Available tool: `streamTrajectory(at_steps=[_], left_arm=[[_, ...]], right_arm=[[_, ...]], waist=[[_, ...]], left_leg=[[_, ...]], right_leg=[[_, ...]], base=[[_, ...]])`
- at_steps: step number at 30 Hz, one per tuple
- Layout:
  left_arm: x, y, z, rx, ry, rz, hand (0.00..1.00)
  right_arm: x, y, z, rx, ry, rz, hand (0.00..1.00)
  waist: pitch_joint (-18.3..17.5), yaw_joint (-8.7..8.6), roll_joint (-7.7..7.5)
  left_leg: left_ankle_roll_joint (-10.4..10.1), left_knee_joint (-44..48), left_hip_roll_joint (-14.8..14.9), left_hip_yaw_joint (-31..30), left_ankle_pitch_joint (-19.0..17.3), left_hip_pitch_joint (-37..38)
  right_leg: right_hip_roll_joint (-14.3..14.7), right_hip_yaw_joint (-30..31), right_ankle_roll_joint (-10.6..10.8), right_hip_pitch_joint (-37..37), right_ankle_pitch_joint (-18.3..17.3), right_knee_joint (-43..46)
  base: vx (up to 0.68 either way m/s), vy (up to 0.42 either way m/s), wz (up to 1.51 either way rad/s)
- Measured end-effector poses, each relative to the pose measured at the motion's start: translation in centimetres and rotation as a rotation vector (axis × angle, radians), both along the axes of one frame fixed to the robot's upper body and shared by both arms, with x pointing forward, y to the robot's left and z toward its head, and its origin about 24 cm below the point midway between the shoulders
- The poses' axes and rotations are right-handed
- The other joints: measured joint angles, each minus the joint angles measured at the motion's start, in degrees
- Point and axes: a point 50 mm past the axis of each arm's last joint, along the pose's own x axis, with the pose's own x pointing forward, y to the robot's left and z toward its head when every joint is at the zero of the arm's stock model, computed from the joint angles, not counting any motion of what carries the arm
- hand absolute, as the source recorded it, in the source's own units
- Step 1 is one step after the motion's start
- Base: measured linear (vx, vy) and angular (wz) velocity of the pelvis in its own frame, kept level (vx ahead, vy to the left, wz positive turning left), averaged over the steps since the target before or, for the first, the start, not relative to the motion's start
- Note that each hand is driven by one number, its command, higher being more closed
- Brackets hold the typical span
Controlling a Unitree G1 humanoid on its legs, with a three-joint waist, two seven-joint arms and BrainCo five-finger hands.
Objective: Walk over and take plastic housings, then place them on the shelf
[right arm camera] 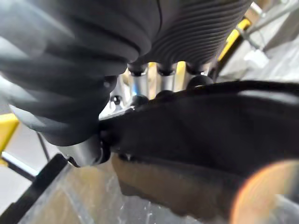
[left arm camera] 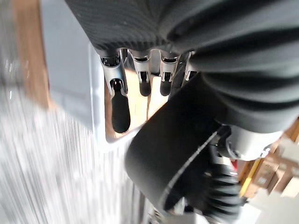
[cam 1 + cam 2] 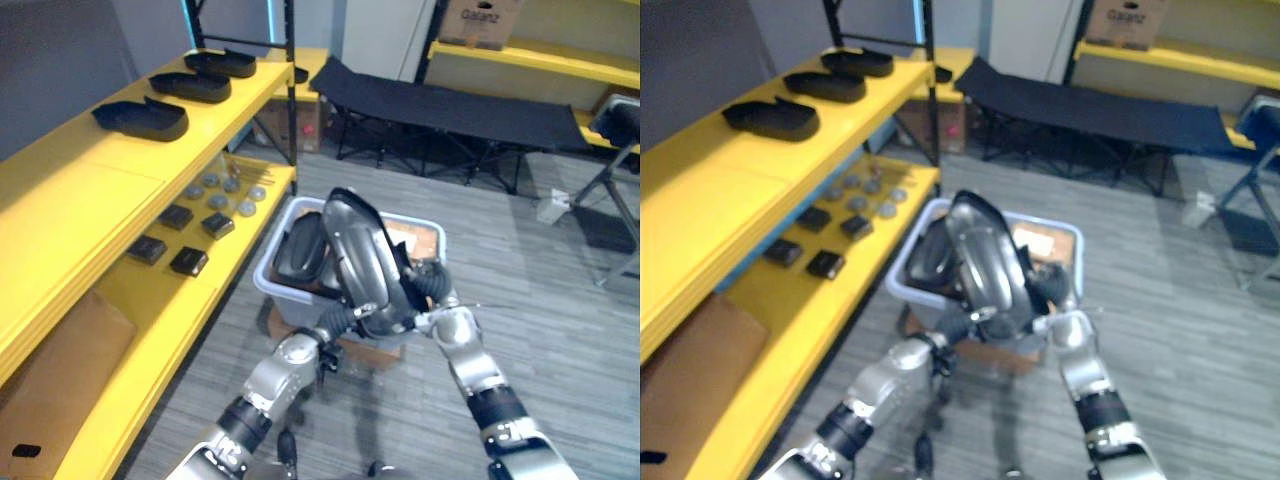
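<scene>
Near, dead ahead of the robot: both hands are on one dark glossy curved plastic housing [image 3: 360,258], held upright on end at chest height, in front of and above the bin.
Left hand [image 3: 338,320] is at the housing's lower end. Its fingers [image 2: 120,109] run nearly straight, not wrapped; the housing's edge sits against the palm side.
Right hand [image 3: 428,288] is on the housing's right edge, with its fingers [image 1: 139,84] curled over the rim and clamped on it.

12 o'clock, just behind the housing: a pale grey-blue plastic bin [image 3: 268,272] on a brown base [image 3: 375,352], standing on grey plank floor [image 3: 560,330]. A second dark housing [image 3: 300,250] lies inside, left half.

9–11 o'clock: a yellow two-level shelf [image 3: 80,200].
- Lower level holds small black boxes [image 3: 188,261] and, farther along, a cluster of grey round discs [image 3: 218,190]. A brown cardboard sheet [image 3: 50,380] is at the near end.
- Top level holds three black housings in a row, well apart: near [image 3: 140,118], middle [image 3: 190,86], far [image 3: 220,63].

1 o'clock, far: a black folding cot [image 3: 450,112]. Above it a cardboard box [image 3: 480,20] sits on another yellow shelf.
</scene>
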Motion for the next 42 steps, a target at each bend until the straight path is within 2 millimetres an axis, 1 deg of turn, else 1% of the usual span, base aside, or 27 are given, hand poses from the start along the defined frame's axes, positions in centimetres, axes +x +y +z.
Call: streamTrajectory(at_steps=[5, 12, 16, 18, 20, 24, 28, 30, 34, 35, 42], left_arm=[[0.2, 0.2, 0.3, 0.100, -0.079, -0.010, 0.00], [0.2, 0.3, 0.6, 0.122, -0.107, -0.012, 0.00], [0.3, 0.5, 0.7, 0.119, -0.112, 0.024, 0.00], [0.3, 0.4, 0.7, 0.065, -0.076, 0.053, 0.00], [0.2, 0.4, 0.7, -0.018, -0.019, 0.096, 0.00], [0.2, 0.5, 0.8, -0.117, 0.018, 0.159, 0.00], [-0.1, 0.6, 0.1, -0.223, 0.096, 0.229, 0.00], [-0.2, 0.5, -0.4, -0.238, 0.111, 0.249, 0.00], [-0.3, 0.6, -0.8, -0.280, 0.125, 0.288, 0.00], [-0.3, 0.7, -1.0, -0.306, 0.145, 0.307, 1.00], [-0.4, 1.2, -1.6, -0.393, 0.189, 0.401, 1.00]], right_arm=[[0.1, 0.1, 0.5, -0.014, -0.019, 0.016, 1.00], [0.1, 0.2, 0.5, -0.024, -0.010, 0.038, 1.00], [0.1, 0.4, 0.8, -0.058, -0.030, 0.046, 1.00], [0.1, 0.7, 1.2, -0.078, -0.065, 0.057, 1.00], [0.0, 1.4, 1.9, -0.115, -0.134, 0.075, 1.00], [-0.1, 2.1, 2.6, -0.156, -0.215, 0.093, 1.00], [-0.1, 2.5, 2.8, -0.161, -0.233, 0.106, 1.00], [-0.2, 2.5, 2.7, -0.173, -0.238, 0.102, 1.00], [-0.6, 2.5, 2.6, -0.179, -0.266, 0.094, 1.00], [-0.7, 2.5, 2.7, -0.176, -0.274, 0.091, 1.00], [-1.3, 2.7, 2.2, -0.168, -0.292, 0.070, 1.00]], waist=[[0.0, -0.01, 0.00], [0.0, 0.00, 0.00], [0.0, -0.13, 0.00], [0.0, -0.12, 0.00], [0.0, -0.12, 0.01], [0.0, -0.09, 0.01], [0.0, 0.01, 0.01], [0.0, 0.16, 0.01], [0.0, 0.37, 0.01], [0.0, 0.49, 0.01], [0.0, 1.21, 0.00]], left_leg=[[0.0, 0.0, 0.0, 0.2, 0.0, 0.0], [0.0, 0.0, 0.1, 0.7, 0.0, 0.1], [0.1, 0.0, 0.1, 1.1, -0.1, 0.1], [0.1, 0.0, 0.1, 1.1, -0.1, 0.1], [0.1, 0.0, 0.1, 1.1, -0.1, 0.1], [0.1, 0.0, 0.1, 1.1, -0.1, 0.0], [0.1, 0.0, 0.0, 1.1, -0.1, 0.0], [0.1, 0.0, 0.0, 1.0, -0.1, 0.0], [0.1, 0.0, 0.0, 1.0, -0.1, 0.0], [0.1, 0.0, 0.0, 0.9, -0.1, 0.0], [0.1, 0.0, 0.0, 0.7, -0.1, 0.0]], right_leg=[[0.0, 0.1, 0.0, 0.0, 0.0, 0.0], [0.0, 0.7, -0.1, -0.2, 0.0, 0.1], [0.0, 1.3, -0.1, -0.7, 0.1, 0.4], [0.0, 1.3, -0.1, -0.7, 0.1, 0.4], [0.0, 1.3, -0.1, -0.7, 0.0, 0.4], [-0.1, 1.3, -0.1, -0.7, 0.0, 0.4], [-0.1, 1.3, -0.1, -0.7, 0.0, 0.4], [-0.1, 1.2, -0.1, -0.7, 0.0, 0.5], [-0.1, 1.2, -0.1, -0.7, 0.0, 0.6], [-0.1, 1.2, -0.1, -0.7, 0.0, 0.7], [-0.1, 1.0, 0.0, -0.7, -0.1, 1.0]], base=[[0.00, 0.000, 0.00], [0.00, 0.002, -0.03], [0.00, 0.005, -0.06], [0.00, 0.000, 0.00], [0.00, 0.000, 0.00], [0.00, 0.000, 0.00], [0.00, 0.000, 0.00], [0.00, 0.000, 0.00], [0.00, 0.000, 0.00], [0.00, 0.000, 0.00], [0.00, 0.000, 0.00]])
